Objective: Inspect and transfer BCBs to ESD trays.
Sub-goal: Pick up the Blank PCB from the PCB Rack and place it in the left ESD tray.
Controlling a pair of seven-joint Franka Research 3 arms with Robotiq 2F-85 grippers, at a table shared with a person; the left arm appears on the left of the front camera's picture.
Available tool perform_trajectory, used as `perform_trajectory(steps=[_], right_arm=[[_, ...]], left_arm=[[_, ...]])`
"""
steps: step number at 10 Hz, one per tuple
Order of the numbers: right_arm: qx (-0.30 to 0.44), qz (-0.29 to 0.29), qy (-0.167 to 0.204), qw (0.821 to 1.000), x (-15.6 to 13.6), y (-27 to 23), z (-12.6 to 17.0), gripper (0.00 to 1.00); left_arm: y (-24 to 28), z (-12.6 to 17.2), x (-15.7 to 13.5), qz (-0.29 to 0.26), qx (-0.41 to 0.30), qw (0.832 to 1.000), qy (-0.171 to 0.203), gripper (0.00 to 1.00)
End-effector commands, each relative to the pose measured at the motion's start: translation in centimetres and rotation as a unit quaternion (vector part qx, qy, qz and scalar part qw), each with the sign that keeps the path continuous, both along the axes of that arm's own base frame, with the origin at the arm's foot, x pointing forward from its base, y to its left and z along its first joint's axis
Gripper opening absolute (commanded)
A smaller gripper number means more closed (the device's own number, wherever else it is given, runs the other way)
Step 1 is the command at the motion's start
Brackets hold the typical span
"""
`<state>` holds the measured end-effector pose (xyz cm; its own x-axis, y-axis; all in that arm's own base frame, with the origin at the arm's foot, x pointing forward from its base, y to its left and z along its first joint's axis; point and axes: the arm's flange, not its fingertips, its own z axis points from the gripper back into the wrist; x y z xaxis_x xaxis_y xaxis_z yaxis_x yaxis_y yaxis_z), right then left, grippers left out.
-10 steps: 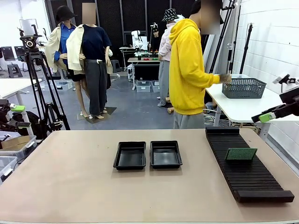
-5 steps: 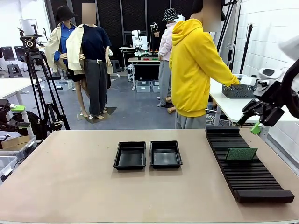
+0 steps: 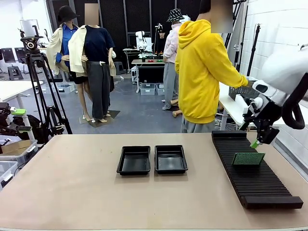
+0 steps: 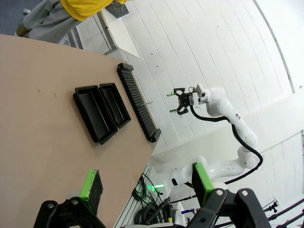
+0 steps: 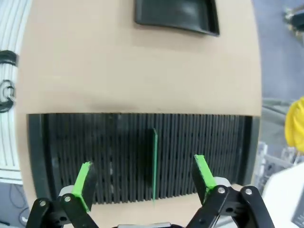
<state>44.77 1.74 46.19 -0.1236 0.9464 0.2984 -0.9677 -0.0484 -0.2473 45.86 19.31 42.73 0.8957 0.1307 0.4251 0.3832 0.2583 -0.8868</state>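
One green BCB (image 3: pixel 248 158) stands upright in a slot of the long black ribbed rack (image 3: pixel 255 178) on the right of the table. My right gripper (image 3: pixel 249 134) hangs open just above and behind it. In the right wrist view the BCB (image 5: pixel 154 164) shows edge-on as a thin green line between the open fingers of the right gripper (image 5: pixel 144 178), which hold nothing. Two black ESD trays (image 3: pixel 134 160) (image 3: pixel 171 159) lie side by side at the table's middle. My left gripper (image 4: pixel 146 180) is open and off the table's left side, higher than the tabletop, with the trays (image 4: pixel 92 115) far to the right of it.
A person in a yellow hoodie (image 3: pixel 202 72) stands at the far side, turned towards a white side table with a grey mesh basket (image 3: pixel 239 91). A tripod (image 3: pixel 41 91) stands at the back left. Bare tabletop (image 3: pixel 72 183) spreads left of the trays.
My right arm has swung in from the far right and come down towards the rack, its gripper now turned downwards over the BCB. The person has leaned further towards the side table.
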Motion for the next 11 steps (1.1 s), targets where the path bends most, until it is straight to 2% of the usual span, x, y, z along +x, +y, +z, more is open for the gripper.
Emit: perform_trajectory(steps=[1,3,7,11], right_arm=[[-0.037,-0.026,-0.014,0.999,0.5,0.2,-1.5,1.00],[-0.078,-0.033,-0.004,0.996,0.9,0.2,-1.5,1.00],[-0.092,-0.053,0.037,0.994,3.0,0.2,-1.3,1.00],[-0.128,-0.076,0.048,0.988,3.8,-0.1,-2.9,1.00]], left_arm=[[0.1,0.2,0.0,0.002,-0.007,1.000,-0.003,1.00],[0.1,0.2,0.0,0.002,-0.007,1.000,-0.003,1.00],[0.1,0.2,0.0,0.002,-0.007,1.000,-0.003,1.00],[0.1,0.2,0.0,0.002,-0.007,1.000,-0.003,1.00]])
